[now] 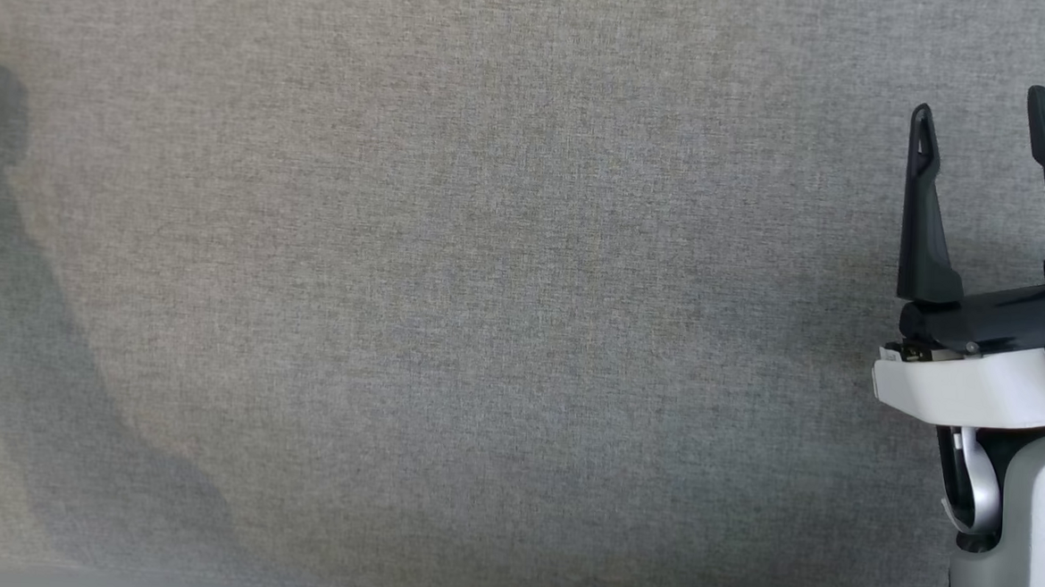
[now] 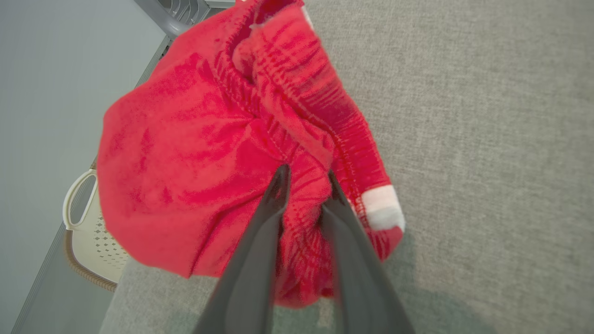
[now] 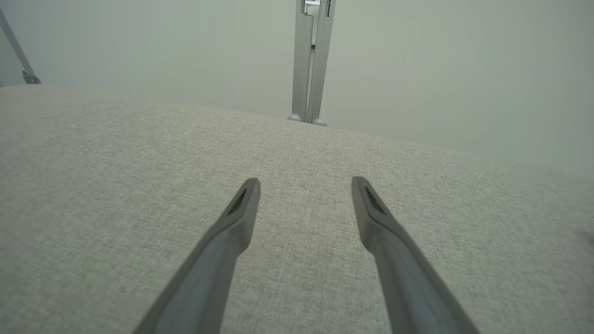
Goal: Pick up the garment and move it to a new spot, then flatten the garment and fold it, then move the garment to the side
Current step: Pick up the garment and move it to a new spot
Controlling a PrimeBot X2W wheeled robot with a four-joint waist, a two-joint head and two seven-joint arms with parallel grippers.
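The garment (image 2: pixel 195 153) is a bunched red piece with a ribbed elastic band and a small white patch (image 2: pixel 380 206). In the left wrist view it bulges over the edge of the grey cloth table (image 2: pixel 487 139). My left gripper (image 2: pixel 307 178) has its two dark fingers drawn close together, pinching a fold of the red fabric near the band. My right gripper (image 1: pixel 980 103) hovers over the bare table at the right of the head view, its fingers spread wide with nothing between them, as the right wrist view (image 3: pixel 304 183) also shows.
A cream perforated basket (image 2: pixel 88 227) stands on the floor below the table's edge. A grey metal frame (image 2: pixel 176 14) sits behind the garment. A grey upright post (image 3: pixel 311 60) rises past the table's far edge. A dark shadow (image 1: pixel 29 321) lies across the table's left part.
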